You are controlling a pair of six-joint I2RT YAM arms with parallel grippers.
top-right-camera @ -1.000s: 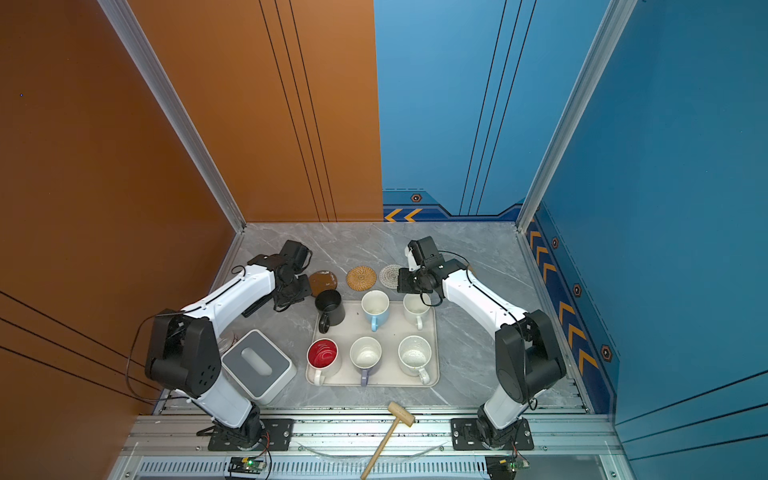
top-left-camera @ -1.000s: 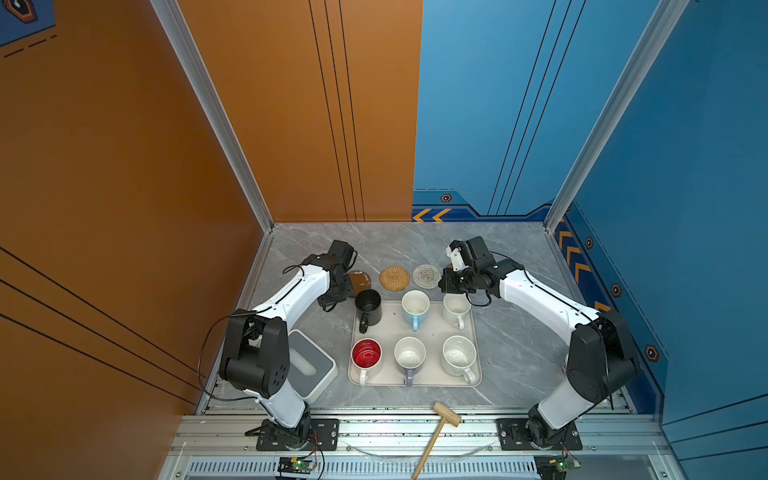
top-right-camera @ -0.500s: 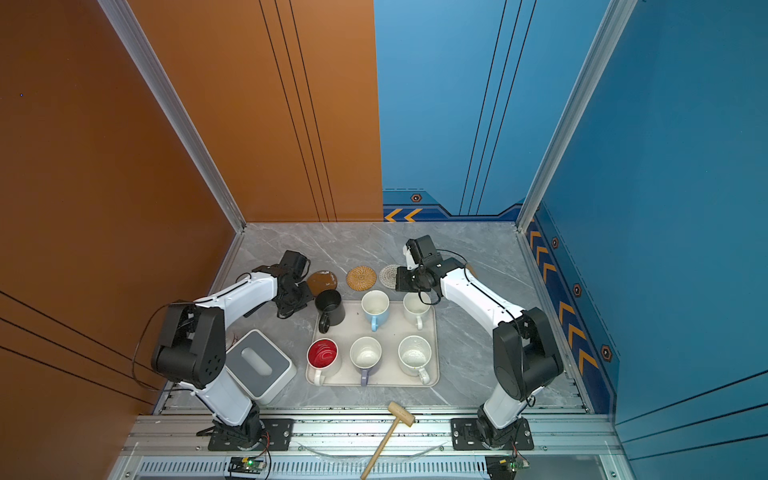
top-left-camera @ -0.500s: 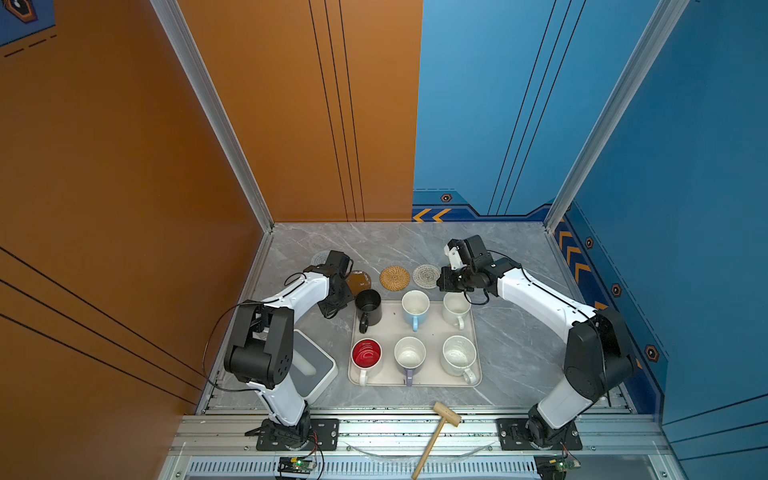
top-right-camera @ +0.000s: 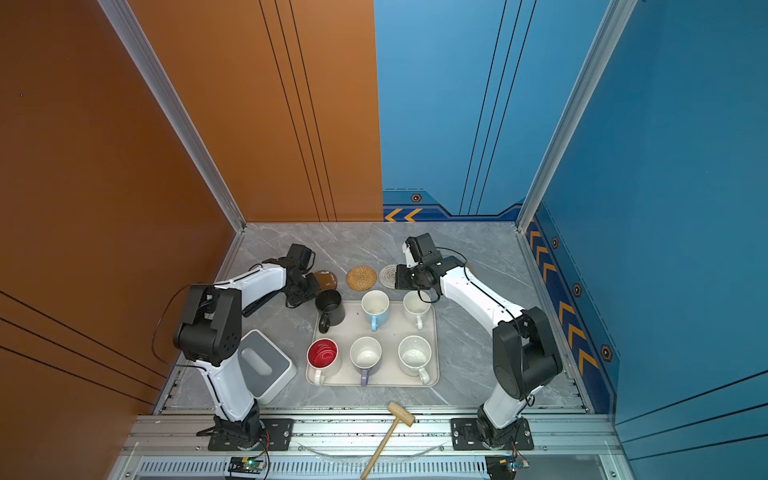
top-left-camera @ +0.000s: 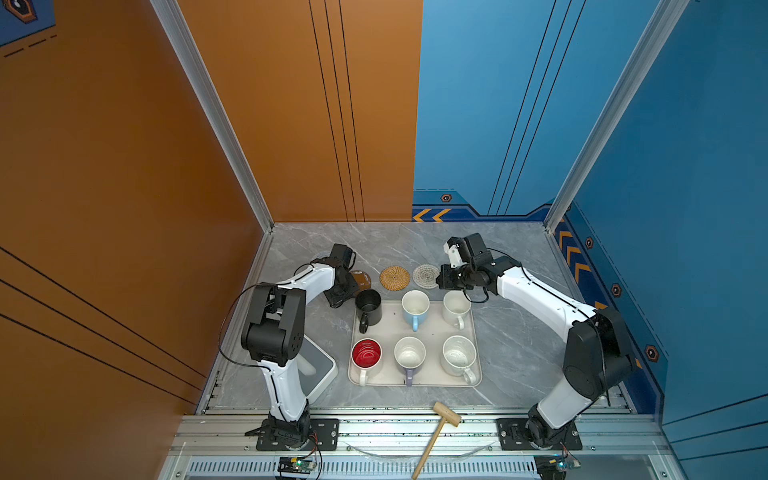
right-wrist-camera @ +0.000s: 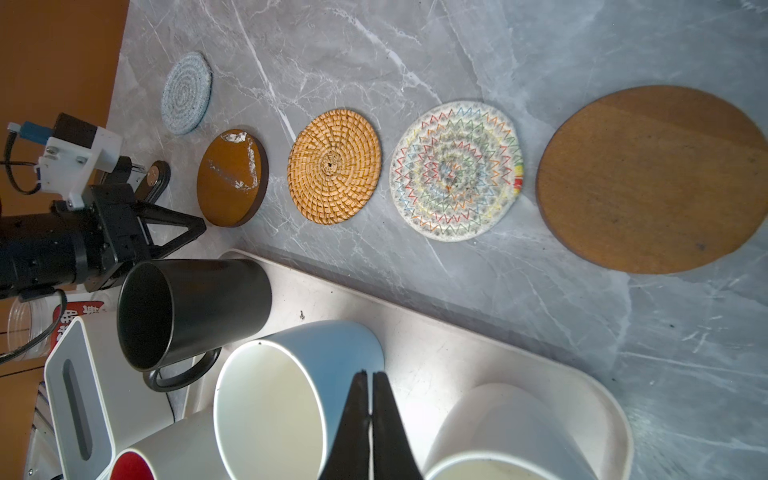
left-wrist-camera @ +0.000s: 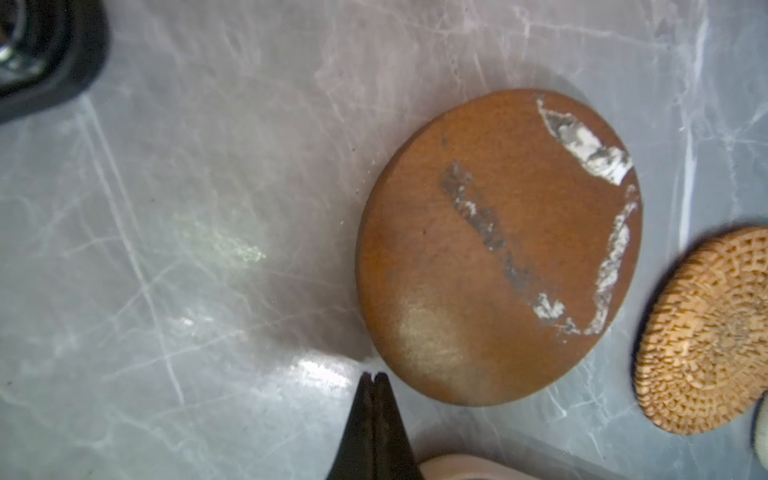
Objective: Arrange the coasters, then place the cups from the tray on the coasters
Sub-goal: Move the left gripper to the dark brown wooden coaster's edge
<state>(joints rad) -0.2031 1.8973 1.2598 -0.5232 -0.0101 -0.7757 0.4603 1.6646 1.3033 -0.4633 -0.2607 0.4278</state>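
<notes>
Five coasters lie in a row behind the tray (top-left-camera: 434, 328): a grey spiral (right-wrist-camera: 187, 93), glossy brown (left-wrist-camera: 498, 245), rattan (top-left-camera: 394, 277), a pale spiral with coloured stitching (top-left-camera: 425, 275) and matte brown (right-wrist-camera: 652, 178). My left gripper (left-wrist-camera: 374, 376) is shut and empty, its tips on the table beside the glossy coaster's edge. The right gripper (right-wrist-camera: 369, 376) is shut, empty, and hangs above the tray's back edge. On the tray stand six cups: black (top-left-camera: 368, 306), light blue (top-left-camera: 414, 307), cream (top-left-camera: 456, 307), red-inside (top-left-camera: 366, 354), lavender (top-left-camera: 409, 355), speckled (top-left-camera: 458, 353).
A white-and-grey square device (top-left-camera: 318, 365) sits left of the tray, partly under my left arm. A clear jar (right-wrist-camera: 25, 328) stands near it. A wooden mallet (top-left-camera: 440, 424) lies across the front rail. Walls close in the table at the back and on both sides.
My left gripper has closed the last bit and come down beside the glossy brown coaster's edge. The right arm has hardly moved.
</notes>
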